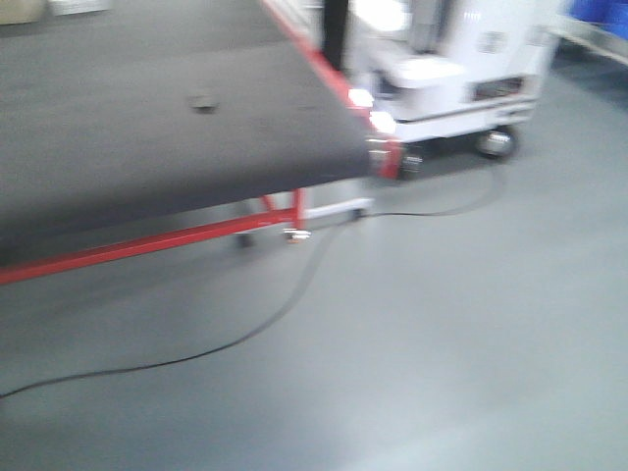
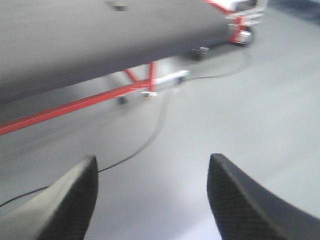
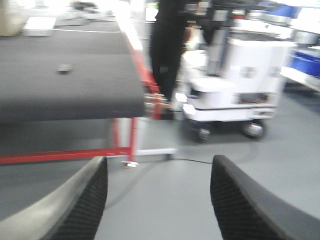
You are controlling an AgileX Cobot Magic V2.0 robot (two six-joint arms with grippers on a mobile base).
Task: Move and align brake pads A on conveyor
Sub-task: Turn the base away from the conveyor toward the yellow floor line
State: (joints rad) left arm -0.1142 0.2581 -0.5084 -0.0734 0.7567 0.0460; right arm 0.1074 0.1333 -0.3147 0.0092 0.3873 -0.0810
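Facing the conveyor (image 1: 147,147), upper left, with left fingers (image 2: 70,200) and right fingers (image 3: 245,200) wide apart, empty, ready for its brake pad (image 1: 203,102).

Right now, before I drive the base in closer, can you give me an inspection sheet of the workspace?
Surface: conveyor, dark belt on a red frame; every view is motion-blurred.
Job's things: one small dark item on the belt, probably a brake pad A, too blurred to confirm; no others seen.
Clutter: pale flat object at the belt's far end, unidentifiable.
Grippers: left gripper open and empty; right gripper open and empty; both over bare floor, short of the conveyor.
Cables: black cable loose across the floor, passing the frame's foot.
Surroundings: white wheeled cart and a person in dark clothes beside the conveyor's end.
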